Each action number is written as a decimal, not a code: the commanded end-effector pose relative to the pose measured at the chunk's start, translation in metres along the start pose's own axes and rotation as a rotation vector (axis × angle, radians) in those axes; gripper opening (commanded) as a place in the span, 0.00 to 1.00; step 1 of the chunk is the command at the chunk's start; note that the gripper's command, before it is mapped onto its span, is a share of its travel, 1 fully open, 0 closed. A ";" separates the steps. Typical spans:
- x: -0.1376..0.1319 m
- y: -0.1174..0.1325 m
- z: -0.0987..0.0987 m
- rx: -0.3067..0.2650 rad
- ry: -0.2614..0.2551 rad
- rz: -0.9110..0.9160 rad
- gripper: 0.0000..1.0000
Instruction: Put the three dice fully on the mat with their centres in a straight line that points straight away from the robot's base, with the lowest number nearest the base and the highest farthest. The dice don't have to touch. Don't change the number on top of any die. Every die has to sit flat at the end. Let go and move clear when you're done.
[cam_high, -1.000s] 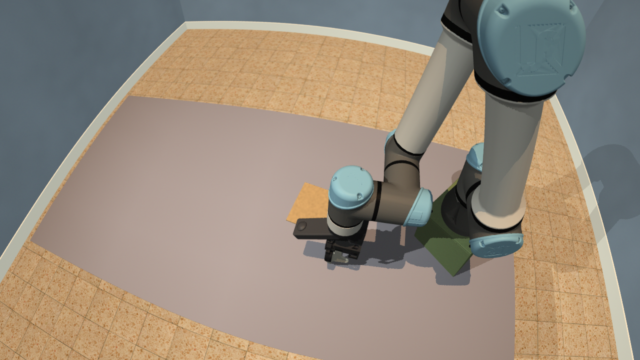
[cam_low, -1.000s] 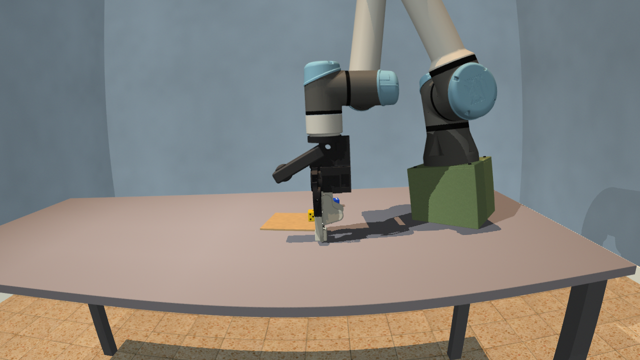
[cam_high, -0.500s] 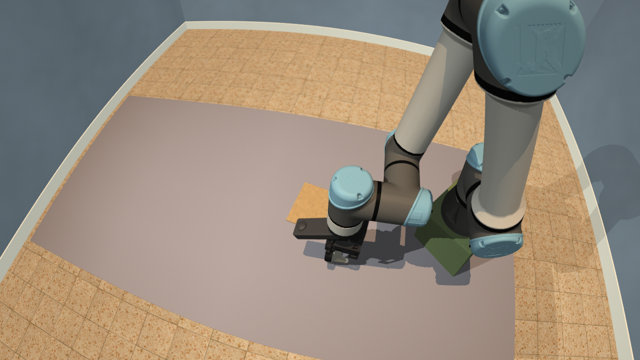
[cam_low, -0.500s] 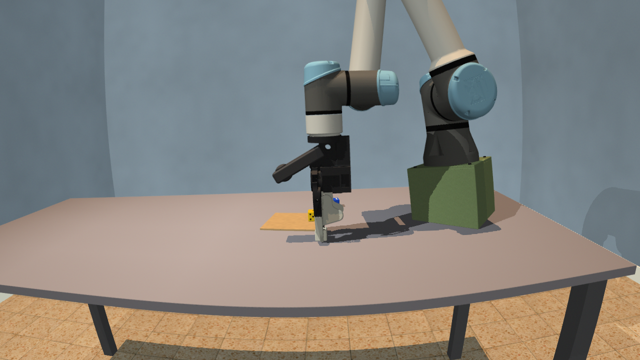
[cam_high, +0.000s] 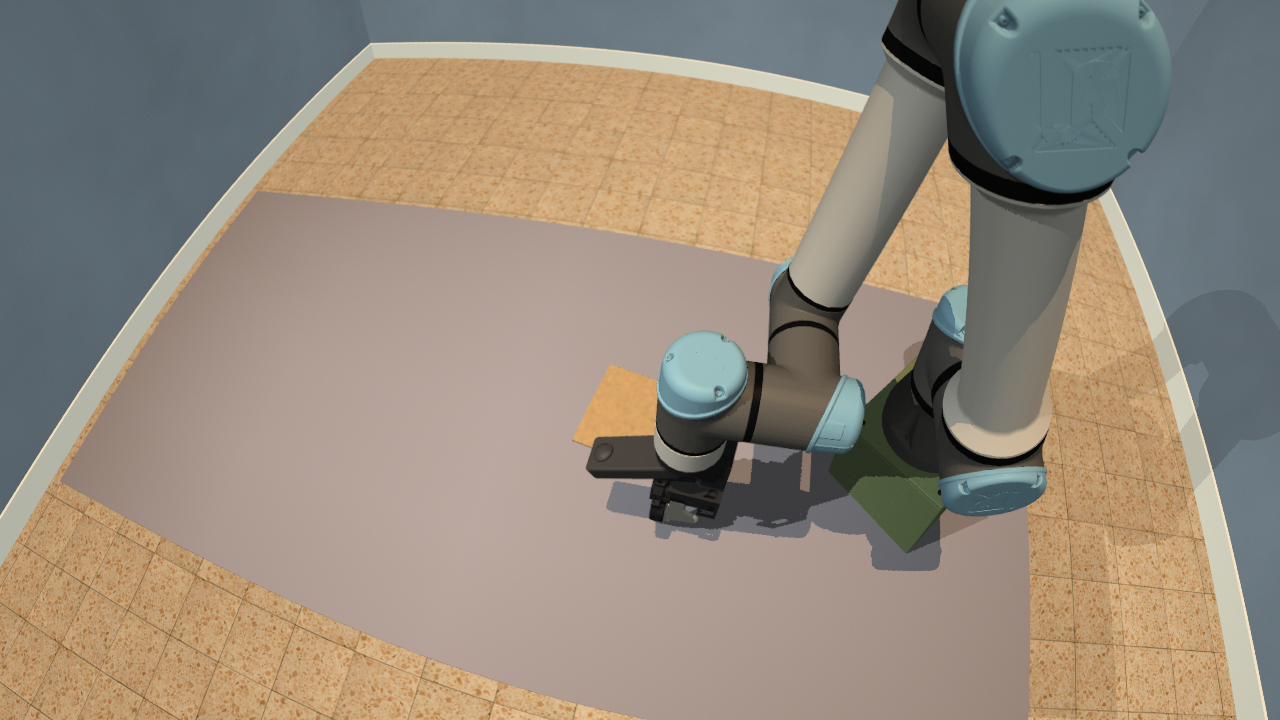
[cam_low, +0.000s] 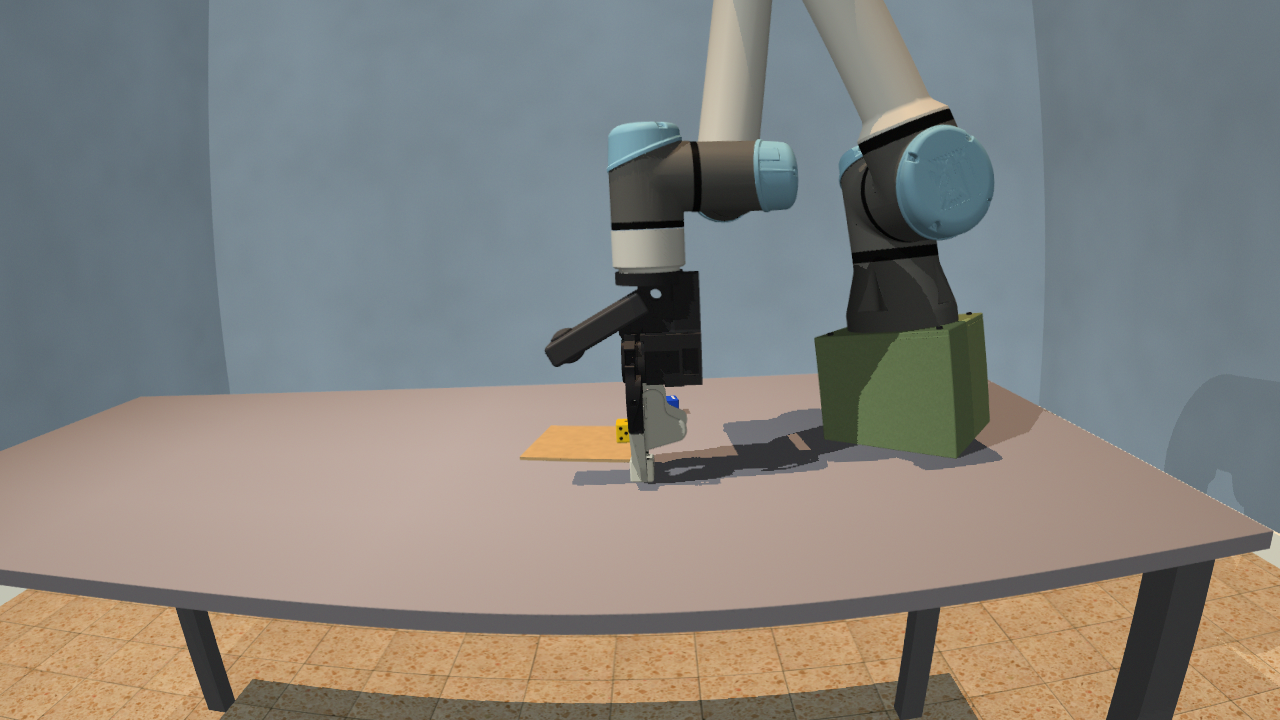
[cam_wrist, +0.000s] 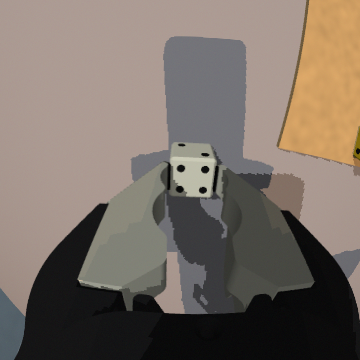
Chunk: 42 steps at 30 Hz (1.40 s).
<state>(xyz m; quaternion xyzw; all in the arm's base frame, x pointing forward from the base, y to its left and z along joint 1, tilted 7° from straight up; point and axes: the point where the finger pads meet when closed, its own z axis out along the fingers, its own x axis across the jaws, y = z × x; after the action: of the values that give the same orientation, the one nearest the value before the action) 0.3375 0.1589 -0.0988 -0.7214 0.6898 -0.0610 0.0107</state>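
The white cubic die (cam_wrist: 192, 177) is clamped by the black-and-grey gripper (cam_high: 682, 514) (cam_low: 641, 472) (cam_wrist: 190, 165) off the orange rectangular mat (cam_high: 615, 404) (cam_low: 572, 444) (cam_wrist: 325, 75), at wrist-frame upper right; its placement and the final line-up are left.

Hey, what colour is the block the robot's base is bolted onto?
Green, best seen in the exterior view.

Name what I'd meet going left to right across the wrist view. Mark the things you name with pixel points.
Left-hand finger (cam_wrist: 127, 235), white die (cam_wrist: 192, 177), right-hand finger (cam_wrist: 265, 240), yellow die (cam_low: 622, 431) (cam_wrist: 357, 146) cut by the frame edge. The mat is left out; it overlaps the right-hand finger's span.
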 end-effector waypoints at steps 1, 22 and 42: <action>0.000 0.000 0.000 0.001 0.000 0.000 0.06; 0.000 0.000 0.000 0.001 0.000 0.000 0.06; 0.000 0.000 -0.012 0.001 0.000 0.000 0.06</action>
<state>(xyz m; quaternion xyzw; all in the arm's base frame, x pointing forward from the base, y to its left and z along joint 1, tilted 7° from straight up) 0.3369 0.1593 -0.0934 -0.7214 0.6898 -0.0611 0.0107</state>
